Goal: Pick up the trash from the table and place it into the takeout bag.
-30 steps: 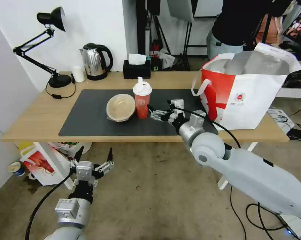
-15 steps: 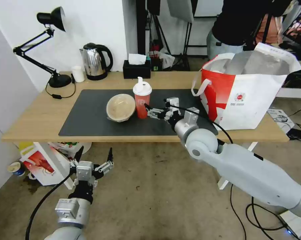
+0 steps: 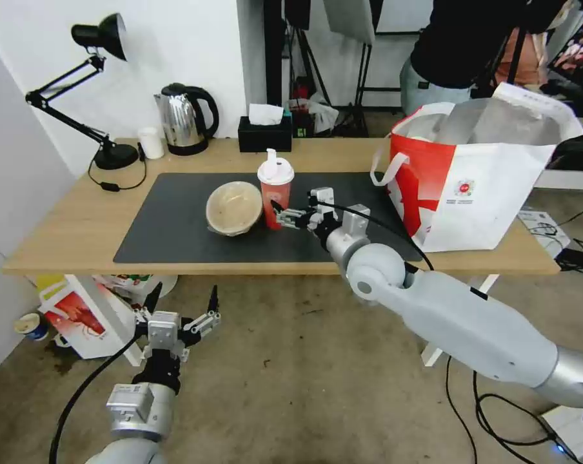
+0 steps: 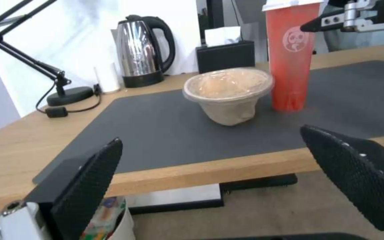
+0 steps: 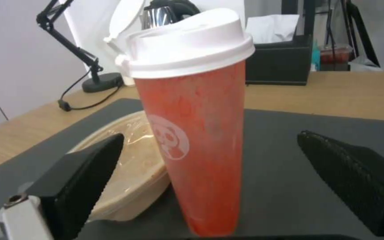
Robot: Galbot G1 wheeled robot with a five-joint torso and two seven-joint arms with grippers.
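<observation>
Reaching across the dark grey mat [image 3: 175, 225], the right gripper [image 3: 284, 214] sits at the red drink cup [image 3: 275, 201] with its fingers spread wide, one black pad [image 5: 85, 176] on each side of the cup body in the right wrist view and neither yet touching it. That low, side-on approach suits a tall, narrow cup: gripping the body below the white spouted lid [image 5: 187, 43] should keep it upright when lifted. The cup stands upright on the mat, just beside the beige plastic-wrapped bowl [image 3: 234, 207], so one finger has to slip into the narrow gap between the two without nudging the bowl. The takeout bag [image 3: 478, 174] stands open at the right end of the surface [image 3: 66, 225], its foil mouth facing up, ready to receive the cup from above. The left gripper [image 3: 182, 309] is held in front of the front edge of the surface, fingers open and empty, out of the way. A kettle [image 3: 185, 119] and a black tissue box [image 3: 264, 132] stand at the back.
</observation>
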